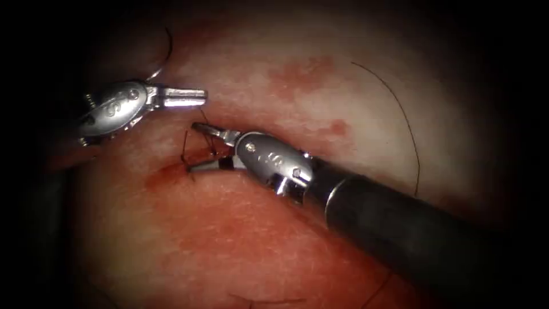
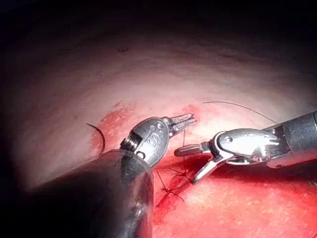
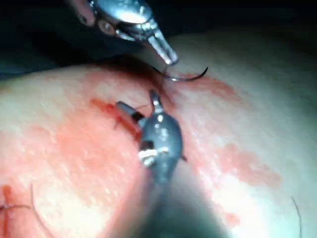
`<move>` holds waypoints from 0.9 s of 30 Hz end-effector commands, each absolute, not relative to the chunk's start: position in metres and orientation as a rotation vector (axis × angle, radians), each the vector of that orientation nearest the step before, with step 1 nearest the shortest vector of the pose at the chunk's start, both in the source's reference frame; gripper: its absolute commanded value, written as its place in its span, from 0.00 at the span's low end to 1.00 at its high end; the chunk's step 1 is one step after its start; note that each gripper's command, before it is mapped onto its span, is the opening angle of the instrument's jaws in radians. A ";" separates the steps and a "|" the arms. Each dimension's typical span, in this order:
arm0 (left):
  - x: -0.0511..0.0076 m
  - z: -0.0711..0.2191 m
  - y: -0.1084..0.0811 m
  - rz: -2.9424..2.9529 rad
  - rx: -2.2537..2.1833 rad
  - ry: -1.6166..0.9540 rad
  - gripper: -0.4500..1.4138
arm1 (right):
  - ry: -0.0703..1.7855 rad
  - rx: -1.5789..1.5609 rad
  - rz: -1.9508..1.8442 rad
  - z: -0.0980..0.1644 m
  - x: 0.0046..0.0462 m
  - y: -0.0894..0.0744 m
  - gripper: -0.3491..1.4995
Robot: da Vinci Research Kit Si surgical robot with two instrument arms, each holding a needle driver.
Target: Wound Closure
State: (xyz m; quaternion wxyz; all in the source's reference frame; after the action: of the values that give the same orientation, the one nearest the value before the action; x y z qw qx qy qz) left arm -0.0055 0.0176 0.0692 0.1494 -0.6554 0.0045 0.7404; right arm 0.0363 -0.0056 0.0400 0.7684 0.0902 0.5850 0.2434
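The cut (image 1: 166,170) runs across the tissue (image 1: 240,240), with dark stitches (image 1: 186,150) at its left end. My left tool (image 1: 201,96) is above the cut with its jaws shut on a fine thread (image 2: 184,148) that rises from the stitches. My right tool (image 1: 195,146) comes in from the right; its jaws stand open, one on each side of that thread just above the stitches (image 2: 173,187). The curved needle (image 1: 166,51) lies free on the tissue at the upper left, behind the left tool's wrist, held by neither tool. It also appears as a dark arc (image 3: 190,77).
A long loose thread (image 1: 407,123) curves over the tissue at the right. Red fluid (image 1: 300,74) stains patches above the cut and the area below it. Cut ends of thread (image 3: 15,206) lie on the tissue.
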 end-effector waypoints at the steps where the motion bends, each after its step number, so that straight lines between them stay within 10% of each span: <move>1: -0.0059 0.070 0.018 2.128 -1.885 0.013 0.00 | 1.263 0.195 0.533 0.040 0.0358 -0.005 0.83; 8: -0.0062 0.070 0.018 2.129 -1.882 0.017 0.00 | 1.274 0.216 0.567 0.038 0.0323 -0.003 0.81; 27: -0.0068 0.068 0.016 2.139 -1.877 0.029 0.00 | 1.263 0.269 0.593 0.043 0.0385 -0.005 0.85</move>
State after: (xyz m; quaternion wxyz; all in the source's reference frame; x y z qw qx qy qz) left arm -0.0064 0.0161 0.0678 0.1471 -0.6512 0.0098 0.7444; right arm 0.0378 -0.0053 0.0423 0.7585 0.1237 0.5783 0.2737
